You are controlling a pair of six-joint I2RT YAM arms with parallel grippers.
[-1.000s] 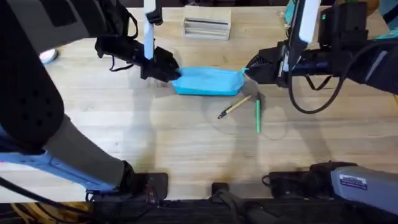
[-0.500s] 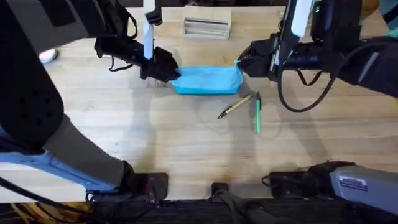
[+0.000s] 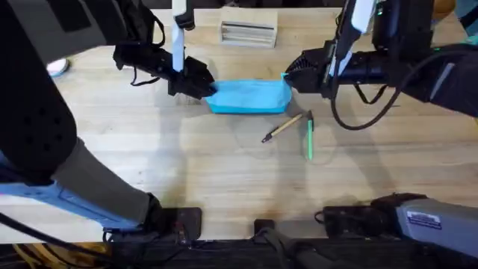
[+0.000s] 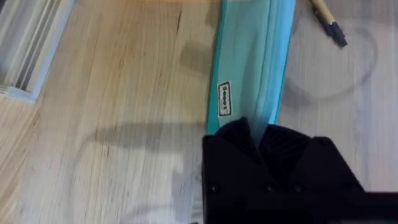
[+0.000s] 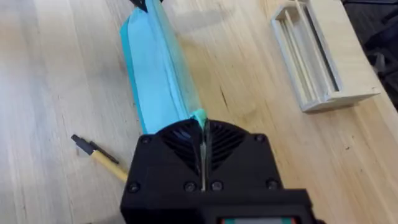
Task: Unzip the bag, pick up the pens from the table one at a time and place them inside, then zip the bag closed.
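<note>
Unzipping step: my left gripper (image 3: 208, 87) clamps one end of the bag (image 3: 250, 96); my right gripper (image 3: 287, 78) pinches the zipper end. Next, draw the pull steadily along toward the left gripper.

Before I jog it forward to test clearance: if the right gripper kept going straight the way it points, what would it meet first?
The bag: the right gripper already pinches its near end and points along its length. Beyond it, the left gripper holds the far end.

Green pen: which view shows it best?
Overhead. The green pen lies whole on the table, beside the tan pen, in front of the bag. The wrist views show the bag and the tan pen's dark tip, not the green one.
</note>
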